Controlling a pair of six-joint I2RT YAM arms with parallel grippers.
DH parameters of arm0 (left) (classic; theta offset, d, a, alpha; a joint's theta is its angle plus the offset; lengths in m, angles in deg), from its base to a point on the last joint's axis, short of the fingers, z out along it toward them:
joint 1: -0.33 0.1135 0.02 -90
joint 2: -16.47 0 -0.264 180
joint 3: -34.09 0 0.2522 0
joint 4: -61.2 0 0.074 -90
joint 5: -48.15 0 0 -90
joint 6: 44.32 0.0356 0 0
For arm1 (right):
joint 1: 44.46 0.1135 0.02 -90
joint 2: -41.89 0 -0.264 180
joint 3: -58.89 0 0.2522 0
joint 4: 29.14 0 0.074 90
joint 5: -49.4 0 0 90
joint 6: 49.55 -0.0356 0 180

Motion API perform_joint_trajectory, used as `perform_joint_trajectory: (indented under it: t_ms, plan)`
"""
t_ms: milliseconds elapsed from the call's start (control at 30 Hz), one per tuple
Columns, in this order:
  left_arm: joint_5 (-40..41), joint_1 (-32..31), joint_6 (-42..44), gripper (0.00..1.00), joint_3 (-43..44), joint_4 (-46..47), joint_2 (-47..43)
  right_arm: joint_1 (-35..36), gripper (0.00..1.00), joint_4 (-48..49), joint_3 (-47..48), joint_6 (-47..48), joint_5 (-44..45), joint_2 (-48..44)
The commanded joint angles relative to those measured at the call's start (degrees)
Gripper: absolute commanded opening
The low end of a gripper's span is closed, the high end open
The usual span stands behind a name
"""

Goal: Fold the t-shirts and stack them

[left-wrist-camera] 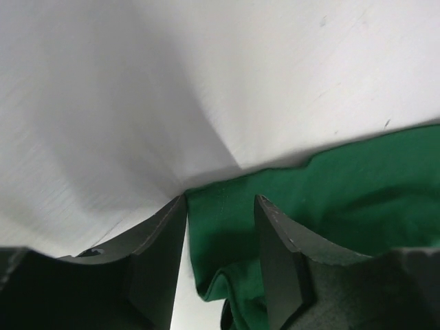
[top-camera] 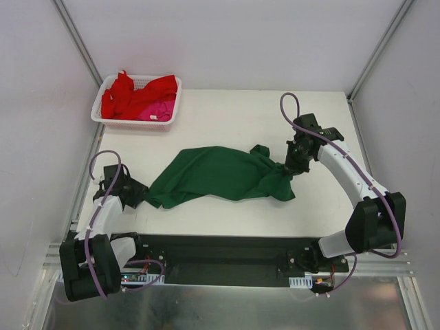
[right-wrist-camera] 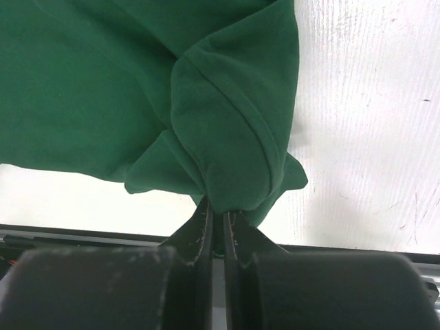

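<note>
A white worktop (top-camera: 234,110) fills the view from above, with your two arms rising from its near edge. Across its middle lies the green t-shirt (top-camera: 213,175), crumpled and unfolded, stretched from the left arm to the right. At the far left corner sits a white mesh basket (top-camera: 98,117) holding a red t-shirt (top-camera: 124,96) and a pink t-shirt (top-camera: 159,110), both in a heap.

Your right gripper (top-camera: 287,168) is closed tight on a bunched wad at the green t-shirt's right end; its wrist view shows several layers pinched together. Your left gripper (top-camera: 137,194) is low at the garment's left corner, jaws part open, with a corner of cloth between them but not pinched.

Risks: if you close the left gripper here, it may catch only the thin edge, and the cloth could slip free once you lift or pull. The right hold gathers more than one layer, so spreading the garment may leave it twisted rather than flat. Pulling hard could also drag it toward the near edge.
</note>
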Motion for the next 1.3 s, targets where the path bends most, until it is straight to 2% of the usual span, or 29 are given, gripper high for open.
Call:
perform_joint_trajectory:
  t_ms: [0,167,267,333,533,633,867,1100,1267]
  plan:
    - [1.0,0.1,-0.4,0.43,-1.5,3.2,3.5,0.2,0.01,-1.2,0.4,1.0,-0.6,-1.0]
    - [2.1,0.2,-0.6,0.38,-1.9,3.2,5.2,0.0,0.01,-2.0,1.6,0.9,-0.1,-0.9]
    - [2.7,0.1,-1.4,0.24,-2.5,3.2,5.2,0.1,0.01,-2.1,2.0,0.8,0.1,-0.7]
    - [3.2,0.2,-1.5,0.0,-2.3,3.2,5.6,0.1,0.01,-2.2,2.4,0.6,0.2,-0.3]
    - [3.6,0.1,-0.2,0.0,0.4,1.6,3.1,0.0,0.01,-2.0,3.1,-0.3,-0.9,-0.4]
    - [3.6,0.2,0.5,0.0,4.5,-3.5,-0.7,0.1,0.01,-2.0,4.8,-0.7,-1.6,-0.4]
    - [13.2,0.1,5.3,0.0,20.3,-15.6,-6.9,0.5,0.01,2.5,7.8,-1.9,-7.0,-1.0]
    - [19.3,0.9,1.8,0.0,25.8,-20.3,-7.3,2.7,0.01,8.3,14.0,-3.7,-9.5,4.0]
    - [21.0,3.5,-2.9,0.0,24.6,-21.8,-5.8,6.3,0.01,11.7,16.8,-6.0,-7.8,10.9]
